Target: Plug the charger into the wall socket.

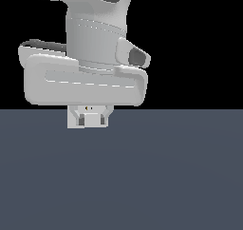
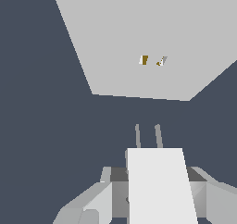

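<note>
Gripper [image 1: 91, 121]: low over the floor in the exterior view, its broad pale hand filling the middle of the picture; fingers [image 1: 107, 116] closed on the charger, one on each side.
Charger [image 2: 159, 186]: off-white block clamped between the jaws, seen close in the wrist view; two thin grey prongs [image 2: 148, 136] stick out of its far end, side by side, pointing toward the socket.
Socket [image 2: 139, 38]: flat light-grey square plate beyond the prongs in the wrist view, with two small slots [image 2: 152, 60] near its centre, one showing orange-brown, the other grey.
Prongs and socket: apart, with a strip of dark floor showing between the prong tips and the plate's near edge.
Exterior view: the socket [image 1: 73, 119] is a pale patch behind the fingers, mostly hidden by them.
Floor [image 1: 166, 177]: plain dark blue-grey.
</note>
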{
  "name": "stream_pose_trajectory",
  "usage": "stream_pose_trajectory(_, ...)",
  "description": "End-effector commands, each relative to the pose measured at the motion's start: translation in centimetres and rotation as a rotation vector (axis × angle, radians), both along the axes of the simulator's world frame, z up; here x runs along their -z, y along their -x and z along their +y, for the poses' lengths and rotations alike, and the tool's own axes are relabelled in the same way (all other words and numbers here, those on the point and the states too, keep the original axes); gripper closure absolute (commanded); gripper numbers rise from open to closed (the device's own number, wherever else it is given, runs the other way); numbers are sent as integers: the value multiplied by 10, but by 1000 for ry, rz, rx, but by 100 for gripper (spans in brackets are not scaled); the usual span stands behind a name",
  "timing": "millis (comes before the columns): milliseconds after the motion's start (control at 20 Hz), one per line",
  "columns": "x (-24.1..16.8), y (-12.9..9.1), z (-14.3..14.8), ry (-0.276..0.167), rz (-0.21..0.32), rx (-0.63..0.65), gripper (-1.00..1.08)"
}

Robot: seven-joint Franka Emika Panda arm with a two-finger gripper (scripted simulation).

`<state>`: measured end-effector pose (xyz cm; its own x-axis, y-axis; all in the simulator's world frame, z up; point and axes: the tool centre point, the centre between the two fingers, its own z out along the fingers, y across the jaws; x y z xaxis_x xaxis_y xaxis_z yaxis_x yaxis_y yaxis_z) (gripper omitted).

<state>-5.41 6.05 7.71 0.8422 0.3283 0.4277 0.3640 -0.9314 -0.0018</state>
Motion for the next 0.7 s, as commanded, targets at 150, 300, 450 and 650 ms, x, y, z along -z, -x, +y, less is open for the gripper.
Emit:
stream_pose_trajectory(150,-16,-1,3,-1,1,55,108)
stream_pose_trajectory(300,-21,-2,4,0,2,70,108)
stream_pose_trajectory(450,-23,-2,4,1,3,78,108)
stream_pose_trajectory(650,-23,-2,4,3,4,80,108)
